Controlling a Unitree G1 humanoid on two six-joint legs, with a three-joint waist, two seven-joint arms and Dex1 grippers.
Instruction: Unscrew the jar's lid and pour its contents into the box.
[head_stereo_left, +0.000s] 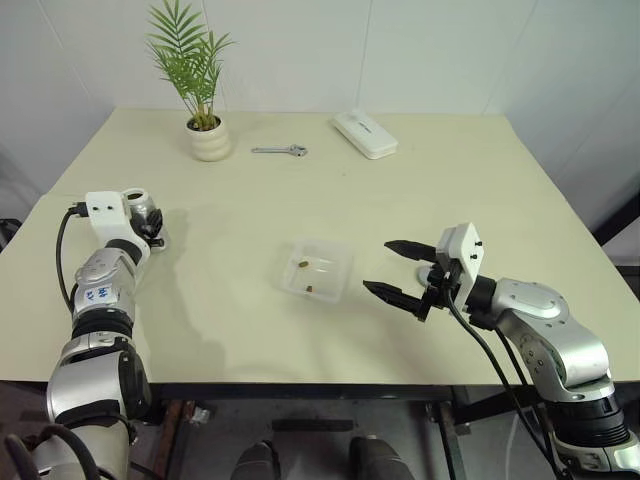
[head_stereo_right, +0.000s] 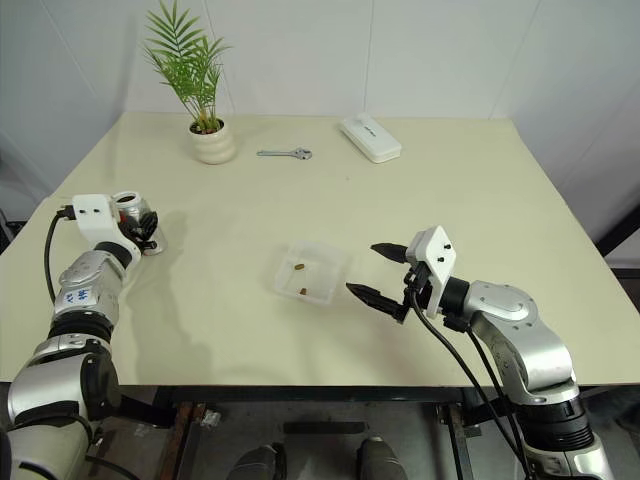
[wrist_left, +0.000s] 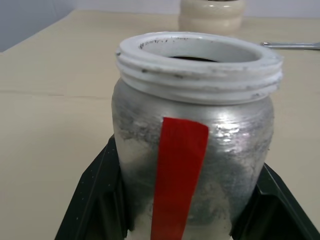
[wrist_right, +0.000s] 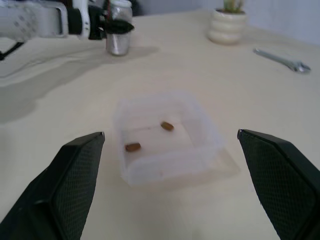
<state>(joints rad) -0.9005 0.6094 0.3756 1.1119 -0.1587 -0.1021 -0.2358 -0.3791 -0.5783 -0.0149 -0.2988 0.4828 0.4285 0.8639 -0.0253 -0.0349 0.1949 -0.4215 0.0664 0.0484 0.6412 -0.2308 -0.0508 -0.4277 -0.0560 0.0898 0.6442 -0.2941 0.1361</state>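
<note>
The jar (wrist_left: 195, 140), silvery with a red strip, stands upright at the table's left side. Its white threaded mouth is open, and the lid lies on the table, partly hidden under my right gripper. My left gripper (head_stereo_left: 150, 225) is shut on the jar, with a black finger (wrist_left: 95, 200) on each side of its lower body. The box (head_stereo_left: 335, 247), a shallow clear tray, sits mid-table with the contents (wrist_right: 167, 126), two small brown pieces, lying in it. My right gripper (head_stereo_left: 377, 266) hovers just right of the box, open, jaws wide apart and nothing between them.
A white plant pot (head_stereo_left: 210, 140) with a green palm stands at the back left. A metal wrench (head_stereo_left: 280, 150) and a white oblong case (head_stereo_left: 365, 133) lie along the back. The table's front edge runs just below both arms.
</note>
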